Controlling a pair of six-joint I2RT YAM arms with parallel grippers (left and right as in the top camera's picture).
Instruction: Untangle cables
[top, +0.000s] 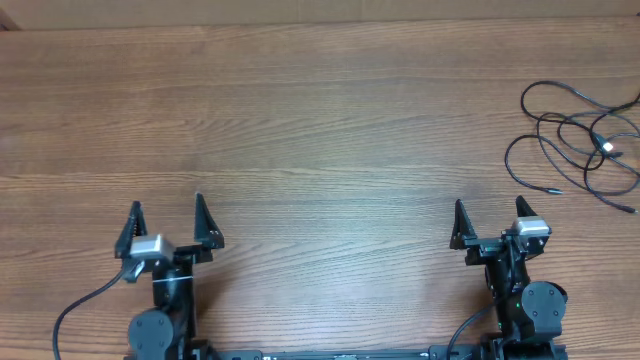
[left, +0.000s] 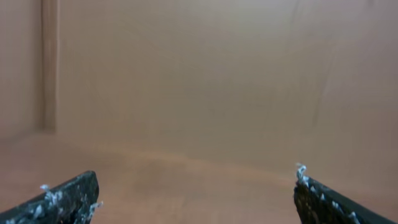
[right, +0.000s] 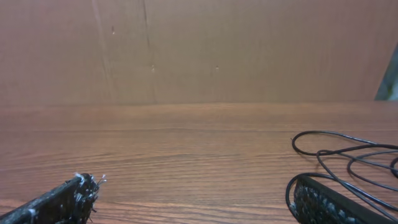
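Observation:
The cables (top: 605, 143) lie as one loose tangle of thin black loops at the table's far right edge, with a silver-tipped plug in their middle. My right gripper (top: 489, 203) stands open near the front edge, short of the tangle and to its left. In the right wrist view the cables (right: 320, 153) curl just past the right fingertip, and nothing lies between the fingers of that gripper (right: 193, 183). My left gripper (top: 167, 203) stands open at the front left, far from the cables, and its wrist view shows the same gripper (left: 196, 177) empty.
The wooden table (top: 320, 120) stretches bare between the two arms and the back edge. A brown wall (right: 199, 50) rises behind the table. A thin black arm cable trails from the left gripper at the front.

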